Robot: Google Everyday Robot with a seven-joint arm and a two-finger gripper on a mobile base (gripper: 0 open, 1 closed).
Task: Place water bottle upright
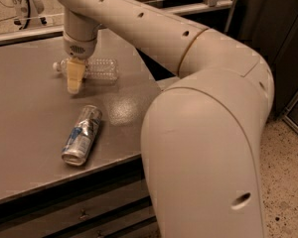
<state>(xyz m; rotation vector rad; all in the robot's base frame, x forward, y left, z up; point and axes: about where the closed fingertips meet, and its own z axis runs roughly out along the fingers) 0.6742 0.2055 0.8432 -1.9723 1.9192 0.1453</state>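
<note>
Hanging at the water bottle [102, 69] lying on the grey table [20, 133], fingers [74, 81] still mostly open

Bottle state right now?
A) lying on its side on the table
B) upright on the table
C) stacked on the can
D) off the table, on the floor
A: the bottle lies flat on the table, with the gripper at its neck end and the can lying apart, nearer the camera.

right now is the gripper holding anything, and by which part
Cannot tell. The gripper is down at the neck end of the water bottle, which lies on its side; an actual hold is not visible.
</note>
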